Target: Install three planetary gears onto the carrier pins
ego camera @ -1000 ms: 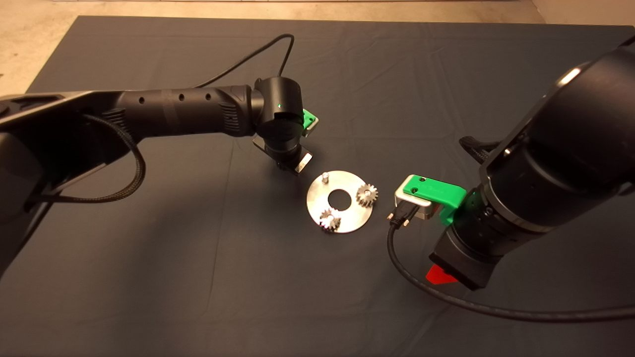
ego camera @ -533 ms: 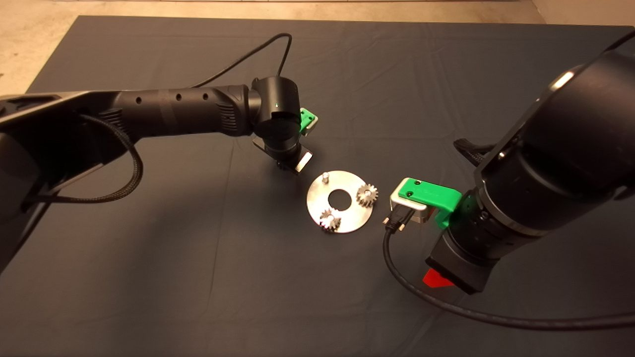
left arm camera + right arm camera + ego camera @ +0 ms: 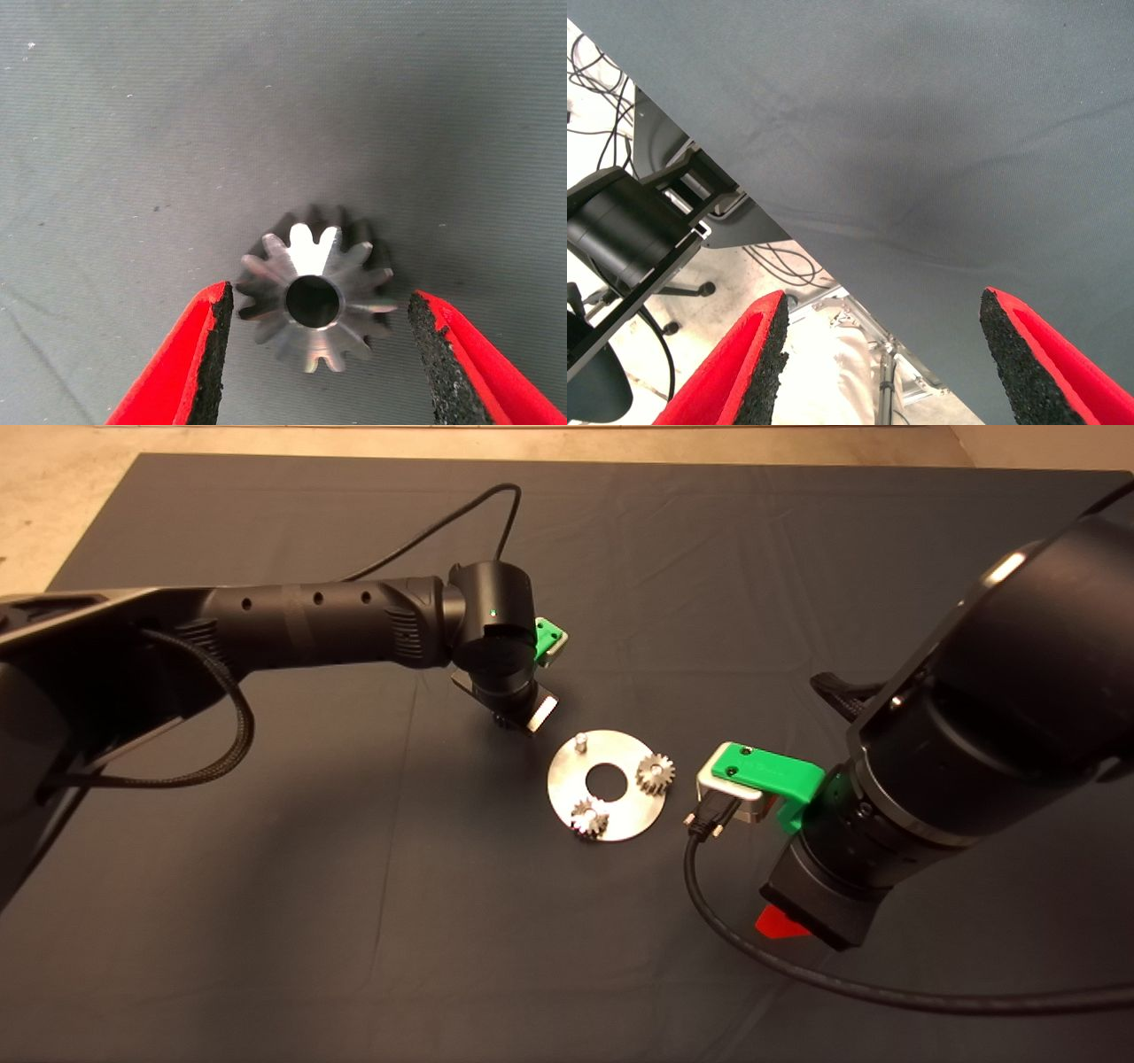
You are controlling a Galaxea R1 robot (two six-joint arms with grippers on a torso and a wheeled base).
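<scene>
One gear (image 3: 312,299) lay flat on the mat (image 3: 266,921), right between the left gripper's (image 3: 312,354) spread pads (image 3: 215,354), touching neither. A good grab would mean closing evenly on its teeth so it stayed level. Just past it stood the plate (image 3: 647,815) with two gears on and one bare pin (image 3: 580,740). Farthest off, the right gripper (image 3: 877,363) waited, spread wide and holding nothing.

The right arm's wrist (image 3: 886,806) now sits slightly farther left and lower on the mat than a second ago, its green camera mount (image 3: 762,772) nearer the round silver plate (image 3: 611,806); since the half-second mark it barely differs.
</scene>
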